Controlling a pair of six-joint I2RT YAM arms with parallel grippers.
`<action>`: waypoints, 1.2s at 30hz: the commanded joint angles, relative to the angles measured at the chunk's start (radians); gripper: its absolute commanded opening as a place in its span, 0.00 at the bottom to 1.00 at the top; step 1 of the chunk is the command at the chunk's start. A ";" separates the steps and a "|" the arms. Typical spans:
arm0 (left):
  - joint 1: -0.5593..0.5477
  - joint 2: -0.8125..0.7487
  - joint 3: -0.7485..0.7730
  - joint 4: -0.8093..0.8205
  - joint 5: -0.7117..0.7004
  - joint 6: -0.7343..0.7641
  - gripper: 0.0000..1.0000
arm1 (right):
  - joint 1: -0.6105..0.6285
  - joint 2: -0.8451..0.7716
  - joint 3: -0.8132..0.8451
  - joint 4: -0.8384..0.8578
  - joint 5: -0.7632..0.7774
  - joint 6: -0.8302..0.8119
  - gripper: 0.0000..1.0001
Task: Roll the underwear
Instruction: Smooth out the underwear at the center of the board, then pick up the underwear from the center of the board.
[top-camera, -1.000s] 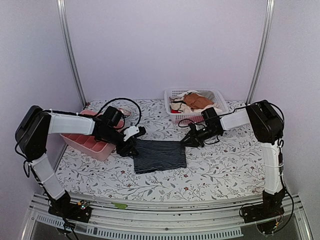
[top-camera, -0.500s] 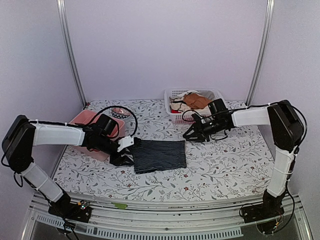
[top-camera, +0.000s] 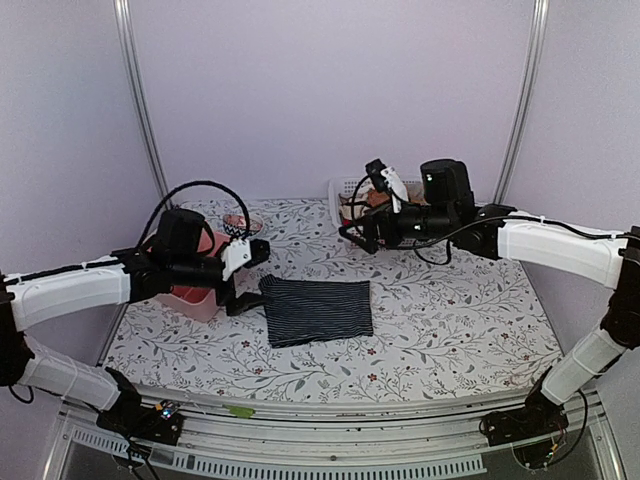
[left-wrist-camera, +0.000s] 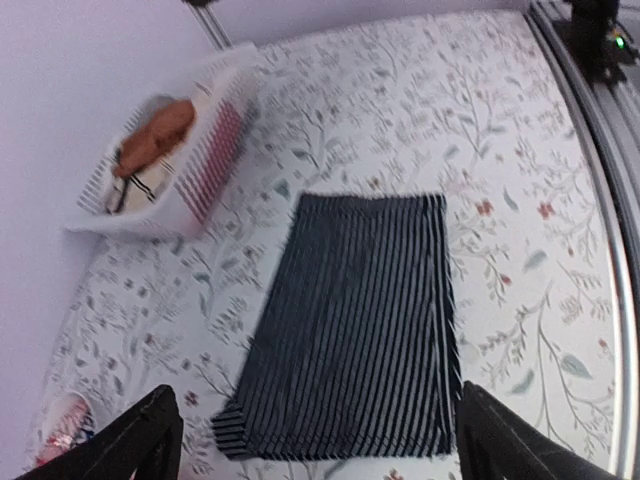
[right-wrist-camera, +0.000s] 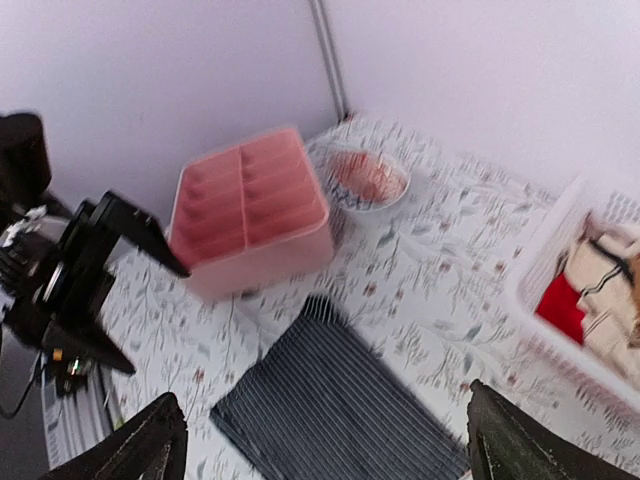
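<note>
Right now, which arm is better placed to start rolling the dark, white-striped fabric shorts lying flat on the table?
Probably the left. The left gripper is open just beside the left edge of the dark striped fabric shorts. The right gripper, also open, sits farther off, up by the white plastic basket.

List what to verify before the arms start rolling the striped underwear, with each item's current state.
1. Underwear lies flat and unrolled on the table: ok.
2. Nothing resting on the fabric: ok.
3. Left gripper jaws open: ok.
4. Right gripper jaws open: ok.
5. Left gripper beside the fabric's left edge: ok.
6. Right gripper down at the fabric: not ok, it is raised near the basket.
</note>
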 joint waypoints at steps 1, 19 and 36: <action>-0.001 -0.085 -0.074 0.369 -0.009 -0.205 0.96 | -0.017 0.007 -0.092 0.523 0.240 0.052 0.99; -0.015 0.155 -0.092 0.036 0.062 0.174 0.81 | 0.044 -0.021 -0.388 0.144 -0.048 -0.715 0.60; -0.024 0.255 -0.041 0.072 0.038 0.163 0.56 | 0.090 0.107 -0.469 0.144 0.050 -0.823 0.38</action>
